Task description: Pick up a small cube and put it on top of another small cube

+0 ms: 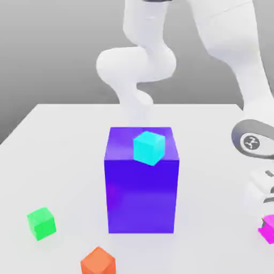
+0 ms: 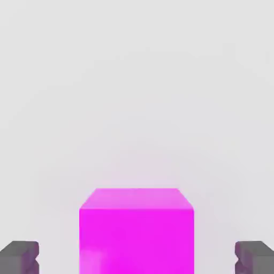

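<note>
Down low at the exterior view's right edge: the white arm [image 1: 235, 59], bent over with the claw [image 2: 137, 258] sitting right over the small magenta cube [image 2: 136, 230]. Cube resting on the white counter [image 1: 64, 155], near the front on that right side, partly cut off by the edge there [image 1: 267, 229]. From the hand view, dark grey fingertips [image 2: 20, 256] spread on either side of the cube, a clear gap of counter showing between each pad and the cube's faces, so straddling it but not pinching anything. Middle of the counter: big blue-violet block [image 1: 141, 184] with a small cyan cube [image 1: 149, 147] sitting on top, a bit askew. Off toward the exterior view's left front, a green cube [image 1: 42, 223], and nearer the front edge an orange cube [image 1: 98, 261], both well apart from the magenta one.
</note>
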Controlling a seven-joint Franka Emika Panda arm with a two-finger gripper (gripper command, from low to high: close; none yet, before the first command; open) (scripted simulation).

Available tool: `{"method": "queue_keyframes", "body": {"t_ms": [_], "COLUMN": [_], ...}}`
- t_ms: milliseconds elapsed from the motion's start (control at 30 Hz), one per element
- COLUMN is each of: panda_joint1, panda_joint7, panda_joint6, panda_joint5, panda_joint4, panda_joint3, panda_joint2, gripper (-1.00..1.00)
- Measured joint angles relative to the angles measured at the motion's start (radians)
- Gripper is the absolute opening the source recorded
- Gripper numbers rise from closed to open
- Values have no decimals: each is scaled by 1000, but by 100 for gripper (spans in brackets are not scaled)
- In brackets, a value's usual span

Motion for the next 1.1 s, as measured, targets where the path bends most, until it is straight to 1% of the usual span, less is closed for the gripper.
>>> {"method": "queue_keyframes", "body": {"t_ms": [167, 200, 333, 367, 533, 833, 933, 1000, 1067, 1100], "panda_joint1": [7, -2, -74, -94, -259, -536, -626, -712, -815, -840], "panda_joint7": [6, -2, -76, -96, -172, -292, -334, -357, -382, -392], "panda_joint6": [9, 0, -90, -113, -155, -146, -136, -124, -83, -47], "panda_joint5": [-8, 3, 102, 119, 186, 332, 389, 424, 459, 474], "panda_joint4": [3, -1, -34, -30, -58, -183, -237, -274, -292, -293], "panda_joint3": [-8, 3, 96, 97, 13, -157, -227, -282, -339, -355], "panda_joint2": [11, -3, -126, -138, -195, -342, -402, -440, -431, -401], "gripper": [-100, -100, -100, -100, -100, -100, -100, -100, -100, -100]}}
